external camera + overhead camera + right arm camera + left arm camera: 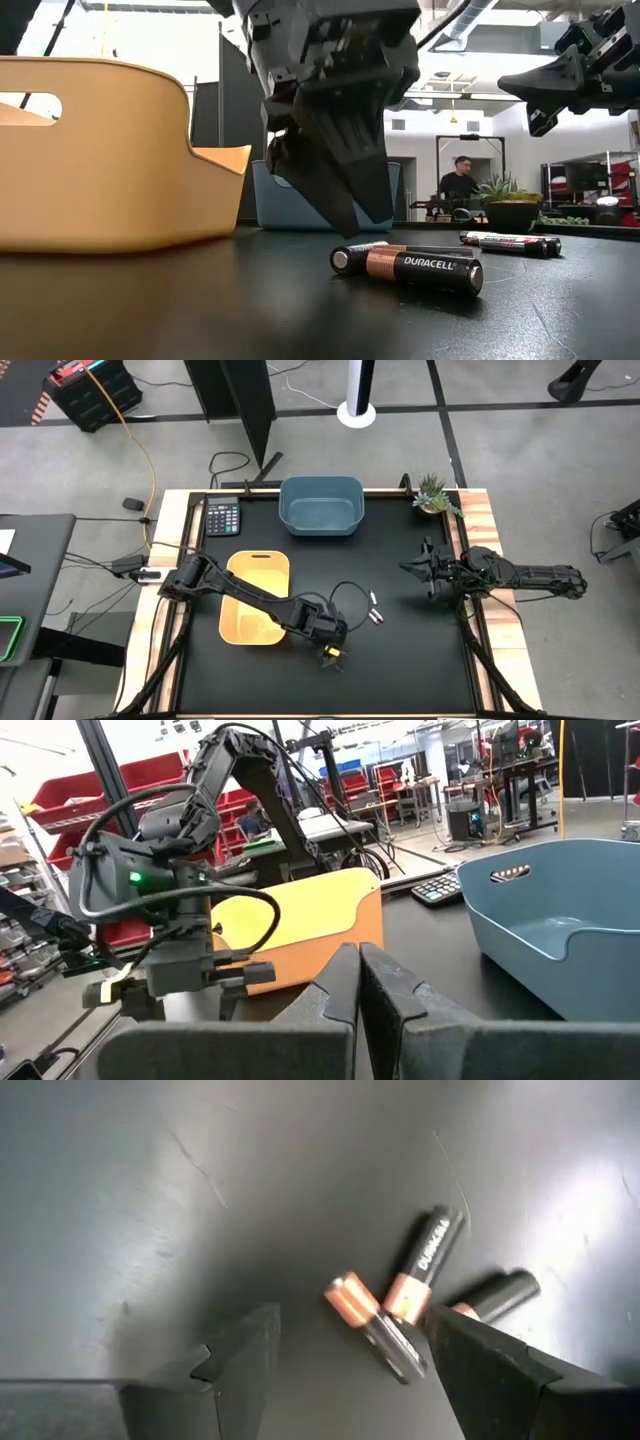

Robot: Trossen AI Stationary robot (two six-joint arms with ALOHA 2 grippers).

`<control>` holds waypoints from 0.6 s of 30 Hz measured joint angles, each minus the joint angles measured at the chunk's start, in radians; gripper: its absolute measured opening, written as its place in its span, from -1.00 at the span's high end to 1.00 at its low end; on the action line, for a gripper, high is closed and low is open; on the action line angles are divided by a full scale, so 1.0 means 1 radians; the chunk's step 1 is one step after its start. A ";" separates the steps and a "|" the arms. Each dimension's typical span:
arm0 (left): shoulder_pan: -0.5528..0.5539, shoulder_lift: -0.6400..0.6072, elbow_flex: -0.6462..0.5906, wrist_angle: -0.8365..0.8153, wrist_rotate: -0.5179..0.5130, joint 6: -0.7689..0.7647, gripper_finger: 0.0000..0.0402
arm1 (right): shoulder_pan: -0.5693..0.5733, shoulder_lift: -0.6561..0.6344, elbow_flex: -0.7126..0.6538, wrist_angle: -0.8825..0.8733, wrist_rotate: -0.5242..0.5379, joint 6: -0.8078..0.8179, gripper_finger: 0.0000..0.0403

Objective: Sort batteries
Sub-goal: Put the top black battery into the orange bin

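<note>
Three dark batteries with copper ends (378, 1327) lie loose on the black table just under my left gripper (350, 1350), which is open and points down at them. One cell lies between its fingers and another (495, 1294) is partly behind one finger. The low view shows the nearest cell (420, 268) beside the fingertips of the left gripper (350, 225). Two more batteries (376, 608) lie farther toward the table's middle. My right gripper (405, 568) is shut and hovers over the table's right part, holding nothing.
A yellow tray (255, 610) sits left of the left gripper. A blue tray (320, 505) stands at the far edge, with a calculator (221, 517) at the far left and a small plant (435, 495) at the far right corner. A person (460, 180) is in the room behind.
</note>
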 joint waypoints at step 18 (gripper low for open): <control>-0.010 0.030 0.000 0.001 -0.011 -0.017 -0.24 | 0.000 0.000 0.000 -0.016 0.000 0.001 0.85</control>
